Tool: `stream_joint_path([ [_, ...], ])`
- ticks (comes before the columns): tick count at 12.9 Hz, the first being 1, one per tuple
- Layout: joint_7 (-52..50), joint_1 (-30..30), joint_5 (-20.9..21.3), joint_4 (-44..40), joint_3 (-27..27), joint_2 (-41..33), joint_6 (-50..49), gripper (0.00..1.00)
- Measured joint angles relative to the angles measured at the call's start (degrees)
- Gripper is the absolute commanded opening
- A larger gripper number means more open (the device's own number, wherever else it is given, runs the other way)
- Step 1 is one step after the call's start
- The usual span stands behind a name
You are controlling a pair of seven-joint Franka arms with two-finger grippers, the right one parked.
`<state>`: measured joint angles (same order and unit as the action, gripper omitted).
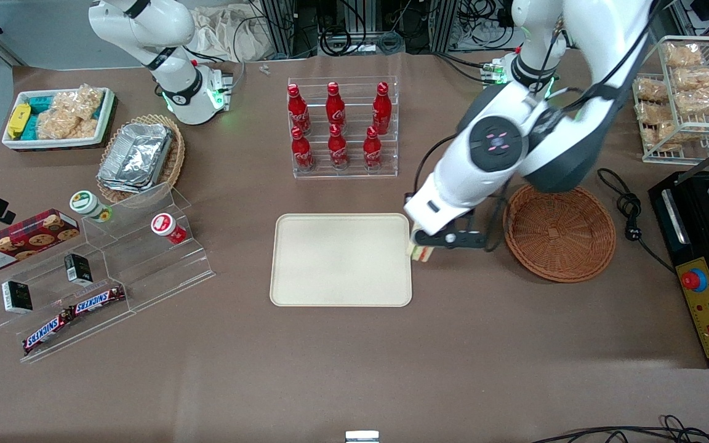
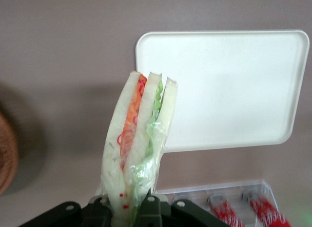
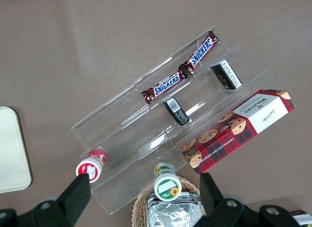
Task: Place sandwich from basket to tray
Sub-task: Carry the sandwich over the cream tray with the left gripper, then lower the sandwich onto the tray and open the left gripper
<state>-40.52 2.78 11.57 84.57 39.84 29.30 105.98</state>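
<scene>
While the sandwich (image 2: 139, 139) is carried upright, its bread slices and its orange and green filling layers facing the wrist camera, the gripper (image 1: 423, 247) is clamped on the wedge's lower part through the clear wrap. In the front view the sandwich (image 1: 418, 251) hangs just at the rim of the tray (image 1: 341, 258), on the side that faces the basket (image 1: 559, 232); whether it is over the rim or just outside it cannot be told. The basket lies empty toward the working arm's end of the table, so the step in hand is judged to be the carry and set-down.

To do it well, the wedge should travel farther in over the bare middle of the tray, clear of the low rim, before any descent. It should then be lowered until it meets the tray floor, and the fingers parted only then, since a thin, wrapped wedge let go from height would likely topple or slide. Its soft bread calls for no tighter squeeze. The rack of red bottles (image 1: 337, 126), farther from the front camera than the tray, stands well apart from this path.
</scene>
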Motion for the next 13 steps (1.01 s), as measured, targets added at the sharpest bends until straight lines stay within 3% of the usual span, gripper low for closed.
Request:
stream_joint_path([
  [3, -10.3, 4.5, 9.3, -0.1, 0.0, 8.9, 8.0, 0.00],
  [9, -18.8, 7.3, 18.1, -1.6, -1.9, 18.4, 16.0, 0.00],
  [10, -19.7, 8.8, 18.4, -1.9, -3.0, 19.4, 16.8, 0.11],
  [11, -20.4, 10.2, 18.5, -2.3, -4.1, 20.1, 17.0, 0.36],
  [12, -20.9, 11.0, 18.6, -2.5, -4.8, 20.5, 17.0, 0.92],
  [13, -21.0, 11.4, 18.6, -2.7, -5.0, 20.6, 17.0, 0.99],
])
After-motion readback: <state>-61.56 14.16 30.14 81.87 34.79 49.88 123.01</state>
